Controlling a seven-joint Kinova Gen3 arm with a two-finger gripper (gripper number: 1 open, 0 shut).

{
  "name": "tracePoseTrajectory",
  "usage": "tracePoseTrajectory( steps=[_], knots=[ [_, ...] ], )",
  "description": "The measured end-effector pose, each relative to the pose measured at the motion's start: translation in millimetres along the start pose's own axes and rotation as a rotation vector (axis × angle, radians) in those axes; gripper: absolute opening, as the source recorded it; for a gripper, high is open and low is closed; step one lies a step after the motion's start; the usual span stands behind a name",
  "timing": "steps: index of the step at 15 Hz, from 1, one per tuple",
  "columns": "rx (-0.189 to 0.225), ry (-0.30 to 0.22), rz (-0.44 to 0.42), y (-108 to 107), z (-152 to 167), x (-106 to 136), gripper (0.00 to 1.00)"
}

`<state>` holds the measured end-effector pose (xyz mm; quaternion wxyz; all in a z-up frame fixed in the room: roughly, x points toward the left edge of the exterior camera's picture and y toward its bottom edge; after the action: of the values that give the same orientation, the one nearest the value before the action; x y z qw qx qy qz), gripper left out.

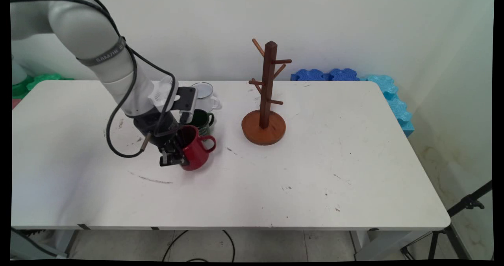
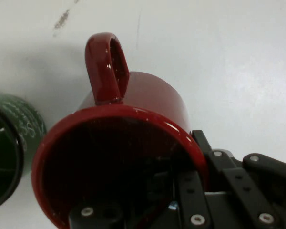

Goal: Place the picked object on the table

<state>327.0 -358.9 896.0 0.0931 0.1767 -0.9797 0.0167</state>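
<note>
My gripper (image 1: 178,152) is shut on the wall of a red mug (image 1: 195,148), one finger inside the mouth and the other outside. The mug is tilted, its handle pointing right toward the wooden mug tree (image 1: 266,96). In the hand view the red mug (image 2: 133,133) fills the frame, handle uppermost, rim pinched by a finger (image 2: 190,200) at the bottom. Whether the mug rests on the table or hangs just above it, I cannot tell. A dark green mug (image 1: 202,120) stands right behind it, also at the left edge of the hand view as the green mug (image 2: 5,148).
A white mug (image 1: 205,95) stands behind the green one. The mug tree on its round base stands right of the mugs, with several bare pegs. Blue foam blocks (image 1: 354,79) line the table's far right edge; green ones (image 1: 35,81) lie at far left. A tripod (image 1: 460,218) stands at lower right.
</note>
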Motion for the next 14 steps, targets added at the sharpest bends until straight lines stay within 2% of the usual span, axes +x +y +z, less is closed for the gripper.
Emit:
tracePoseTrajectory(
  steps=[14],
  knots=[
    [-0.014,0.003,-0.004,-1.5,27.0,3.9,0.00]
  ],
)
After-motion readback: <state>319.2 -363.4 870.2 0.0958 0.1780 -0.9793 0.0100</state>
